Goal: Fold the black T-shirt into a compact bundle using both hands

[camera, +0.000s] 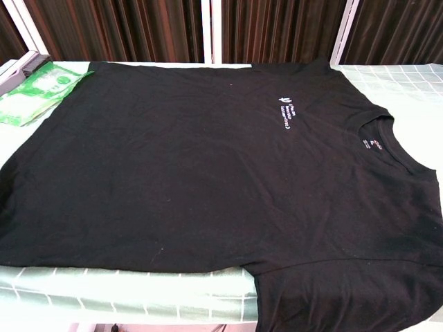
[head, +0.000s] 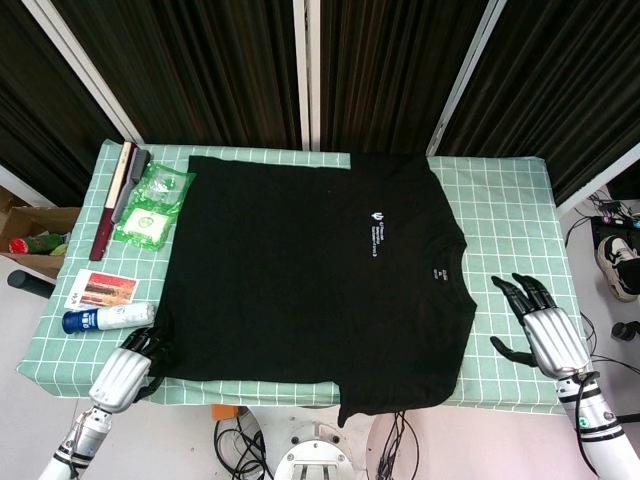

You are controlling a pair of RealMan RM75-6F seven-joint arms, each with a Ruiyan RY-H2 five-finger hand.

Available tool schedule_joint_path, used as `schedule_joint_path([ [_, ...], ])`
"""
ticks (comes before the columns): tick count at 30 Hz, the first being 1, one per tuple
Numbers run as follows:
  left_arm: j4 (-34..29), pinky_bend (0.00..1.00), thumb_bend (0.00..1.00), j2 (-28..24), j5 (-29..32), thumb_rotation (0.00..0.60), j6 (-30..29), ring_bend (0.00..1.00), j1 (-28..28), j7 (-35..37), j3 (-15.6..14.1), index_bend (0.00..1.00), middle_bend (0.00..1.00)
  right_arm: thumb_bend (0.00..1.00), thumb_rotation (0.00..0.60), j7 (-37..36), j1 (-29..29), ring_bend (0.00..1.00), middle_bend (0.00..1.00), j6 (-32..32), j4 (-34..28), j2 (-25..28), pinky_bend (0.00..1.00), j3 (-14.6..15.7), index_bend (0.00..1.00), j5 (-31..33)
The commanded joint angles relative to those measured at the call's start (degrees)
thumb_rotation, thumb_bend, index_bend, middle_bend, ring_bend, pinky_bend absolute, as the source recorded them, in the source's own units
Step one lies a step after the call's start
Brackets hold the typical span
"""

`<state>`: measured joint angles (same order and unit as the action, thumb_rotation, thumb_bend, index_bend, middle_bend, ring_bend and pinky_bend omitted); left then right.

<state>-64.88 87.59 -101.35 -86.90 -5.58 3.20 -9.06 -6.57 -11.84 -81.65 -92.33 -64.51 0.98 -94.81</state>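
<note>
**Soft, limp cloth: take it by the hem corner and the collar edge**

The black T-shirt point(head: 310, 280) lies spread flat across the bench point(head: 500, 200), collar toward the right robot hand point(head: 540, 325) and hem toward the left robot hand point(head: 130, 365); one sleeve hangs over the near edge of the bench. No fold has been made yet.

The left robot hand sits at the near hem corner, fingers curled at the cloth's edge. Whether it has actually pinched the fabric cannot be told from the head view, and the chest view does not show it. The right robot hand is released, fingers spread, hovering above the bench just beside the shoulder and apart from the shirt.

By its look the shirt is light, thin knit: it will drape, sag and slide rather than hold shape, so a single grip would likely drag it in a heap. A sensible hold is the hem corner under the left robot hand, matched by the shoulder nearest the right robot hand.
</note>
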Motion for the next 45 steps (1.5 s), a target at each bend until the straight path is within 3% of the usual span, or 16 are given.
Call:
schedule_joint_path([
  [1, 0.19, 0.22, 0.43, 0.57, 0.36, 0.6, -0.57, 0.19, 0.21, 0.3, 0.4, 0.53, 0.34, 0.2, 0.6, -0.23, 0.0, 0.04, 0.19, 0.06, 0.16, -0.2, 0.12, -0.03, 0.09, -0.02],
  [9, 2.29, 0.25, 0.42, 2.94, 0.89, 0.6, -1.13, 0.23, -0.29, 2.69, 1.55, 0.64, 0.4, 0.2, 0.6, -0.94, 0.16, 0.04, 0.2, -0.42, 1.25, -0.52, 0.12, 0.54, 0.13, -1.51],
  [17, 0.78, 0.25, 0.45, 3.22, 1.88, 0.6, -1.19, 0.24, -0.57, 4.98, 2.21, 0.7, 0.42, 0.21, 0.6, 4.21, 1.6, 0.04, 0.22, -1.58, 9.36, -4.55, 0.12, 5.53, 0.42, -9.8],
  [20, 0.14, 0.25, 0.45, 3.17, 2.45, 0.6, -0.88, 0.24, -0.51, 5.85, 2.24, 0.7, 0.42, 0.21, 0.6, 5.46, 2.1, 0.04, 0.22, -1.47, 14.38, -7.61, 0.12, 6.44, 0.45, -10.89],
  [26, -1.19, 0.25, 0.45, 2.82, 3.52, 0.6, 0.04, 0.24, -0.45, 7.19, 2.2, 0.7, 0.42, 0.21, 0.6, 1.29, 1.58, 0.04, 0.22, -0.75, 23.86, -14.27, 0.12, 6.96, 0.45, -11.25],
  [38, -1.2, 0.25, 0.46, 3.41, 4.54, 0.6, -0.12, 0.24, 0.11, 9.61, 2.38, 0.69, 0.42, 0.23, 0.6, -3.15, 0.45, 0.04, 0.22, -2.99, 35.61, -23.83, 0.12, 7.96, 0.46, -13.7],
  [45, -0.74, 0.25, 0.46, 3.95, 5.05, 0.6, -0.05, 0.24, 0.2, 11.53, 2.6, 0.69, 0.42, 0.41, 0.6, -5.54, -0.1, 0.05, 0.25, -3.53, 40.24, -27.68, 0.12, 7.93, 0.57, -13.17],
])
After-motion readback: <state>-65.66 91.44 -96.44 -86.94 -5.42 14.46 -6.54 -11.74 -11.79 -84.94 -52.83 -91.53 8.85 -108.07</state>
